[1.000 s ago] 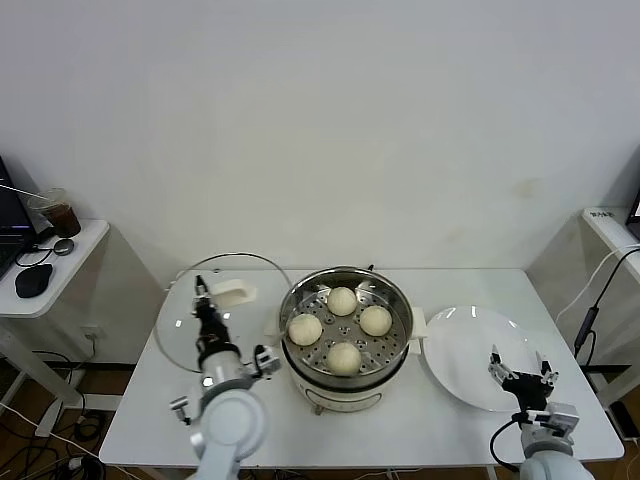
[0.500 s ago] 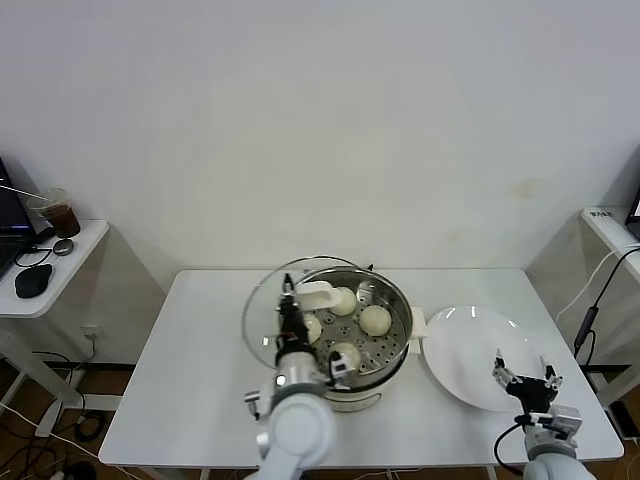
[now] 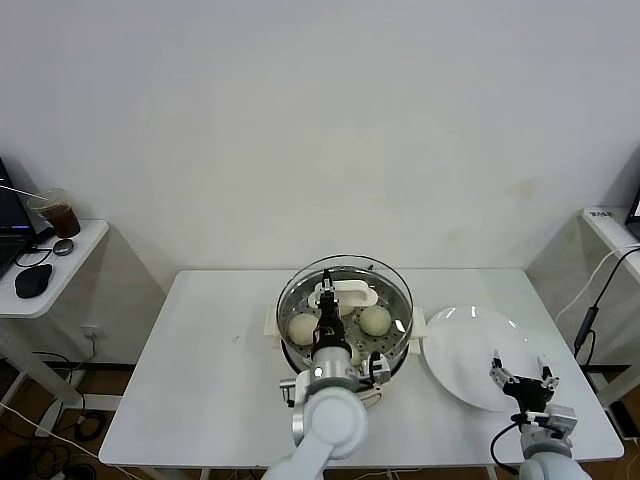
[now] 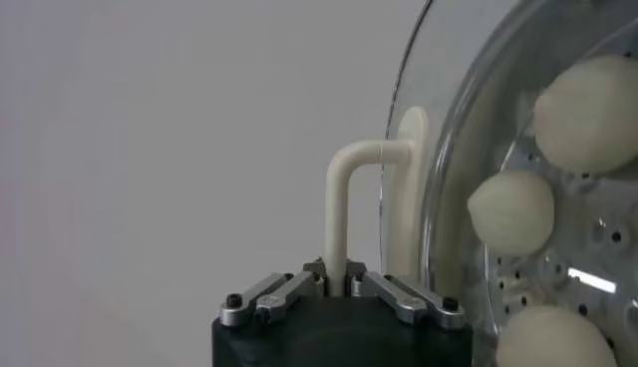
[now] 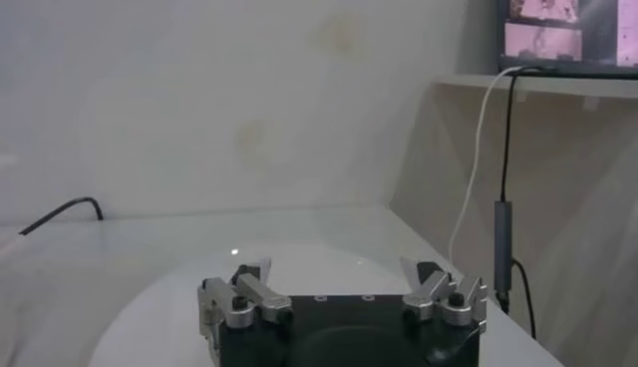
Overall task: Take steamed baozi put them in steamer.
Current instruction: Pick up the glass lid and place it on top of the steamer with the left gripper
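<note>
The steamer [image 3: 400,346], a shiny steel pot on a white base, stands mid-table. Baozi [image 3: 374,320] lie on its perforated tray; one of them is on the left side. My left gripper [image 3: 326,290] is shut on the white handle [image 4: 339,199] of the round glass lid [image 3: 388,288], which sits directly over the pot. In the left wrist view three baozi [image 4: 510,211] show through the glass lid [image 4: 449,150]. My right gripper [image 3: 520,380] waits open over the near edge of the white plate [image 3: 460,345], nothing between its fingers.
The plate [image 5: 140,319] is bare and lies to the right of the steamer. A side table [image 3: 50,270] with a cup and a mouse stands at far left. A cable [image 3: 590,310] hangs off the table's right edge.
My left gripper has carried the glass lid from the table's left side rightward until it is above the steamer. The right arm has stayed put.
</note>
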Controlling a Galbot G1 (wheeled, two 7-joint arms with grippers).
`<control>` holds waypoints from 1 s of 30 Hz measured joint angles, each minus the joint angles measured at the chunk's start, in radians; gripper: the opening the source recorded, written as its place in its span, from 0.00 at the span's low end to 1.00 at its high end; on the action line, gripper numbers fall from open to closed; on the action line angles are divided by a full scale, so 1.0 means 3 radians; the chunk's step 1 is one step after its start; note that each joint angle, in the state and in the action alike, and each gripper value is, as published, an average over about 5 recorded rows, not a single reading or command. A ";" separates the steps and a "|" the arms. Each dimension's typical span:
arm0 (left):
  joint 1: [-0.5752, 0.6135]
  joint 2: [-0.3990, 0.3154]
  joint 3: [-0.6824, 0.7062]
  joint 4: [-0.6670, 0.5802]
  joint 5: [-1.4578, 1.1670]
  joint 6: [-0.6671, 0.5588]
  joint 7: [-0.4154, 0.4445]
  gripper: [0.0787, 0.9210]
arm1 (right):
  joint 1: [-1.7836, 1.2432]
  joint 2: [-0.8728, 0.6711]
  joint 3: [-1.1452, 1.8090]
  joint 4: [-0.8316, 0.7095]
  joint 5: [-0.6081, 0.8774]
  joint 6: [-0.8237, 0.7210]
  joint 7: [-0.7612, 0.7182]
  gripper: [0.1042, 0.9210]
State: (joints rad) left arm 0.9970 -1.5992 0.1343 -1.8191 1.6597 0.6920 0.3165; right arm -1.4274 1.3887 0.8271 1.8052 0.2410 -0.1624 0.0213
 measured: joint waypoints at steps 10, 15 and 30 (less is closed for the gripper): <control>-0.0077 -0.0014 0.0034 0.0271 0.0089 0.0001 -0.0023 0.11 | 0.0023 0.0020 -0.0007 -0.0029 -0.0013 0.0006 0.0001 0.88; -0.0071 -0.0015 0.0038 0.0307 0.0141 0.0002 -0.0014 0.11 | 0.0024 0.0022 -0.0013 -0.0034 -0.0015 0.0008 0.0001 0.88; -0.0061 -0.0018 0.0031 0.0369 0.0183 0.0002 -0.0001 0.11 | 0.0022 0.0044 -0.0036 -0.0048 -0.0037 0.0023 0.0002 0.88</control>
State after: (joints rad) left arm 0.9788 -1.6045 0.1434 -1.7085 1.7145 0.6925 0.3162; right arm -1.4207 1.4017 0.8162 1.7909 0.2298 -0.1555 0.0220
